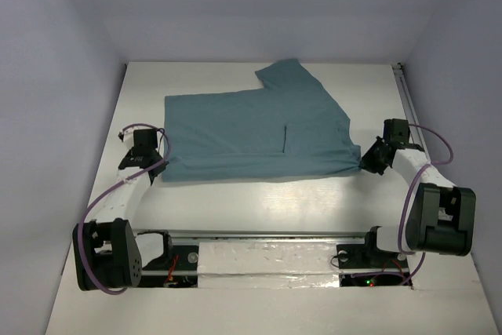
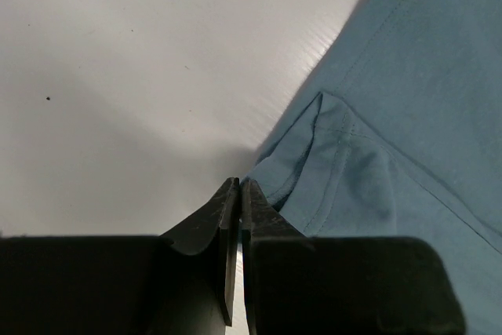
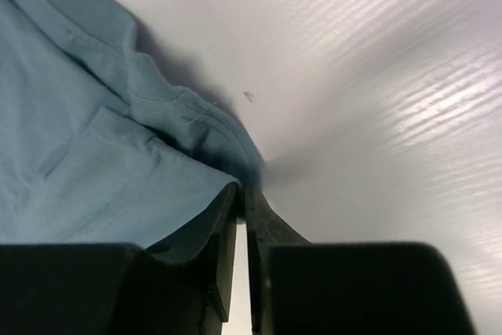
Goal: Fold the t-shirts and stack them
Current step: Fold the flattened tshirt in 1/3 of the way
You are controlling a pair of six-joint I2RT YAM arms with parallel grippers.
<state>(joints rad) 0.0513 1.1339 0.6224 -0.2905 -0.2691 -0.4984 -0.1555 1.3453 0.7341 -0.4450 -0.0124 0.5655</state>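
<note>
The teal t-shirt (image 1: 251, 127) lies spread flat on the white table (image 1: 259, 202), with one sleeve pointing toward the far wall. My left gripper (image 1: 154, 158) stands at its near-left edge. In the left wrist view this gripper (image 2: 239, 183) is shut, and a raised ridge of the t-shirt (image 2: 392, 115) runs into its tips. My right gripper (image 1: 365, 164) sits at the near-right corner, where the cloth is drawn to a point. In the right wrist view it (image 3: 245, 187) is shut on a bunched fold of the t-shirt (image 3: 94, 147).
White walls enclose the table on the left, back and right. A metal rail (image 1: 274, 233) crosses the near edge between the arm bases. A thin strip (image 1: 405, 96) runs along the far right edge. Bare table (image 2: 141, 76) lies left of the shirt.
</note>
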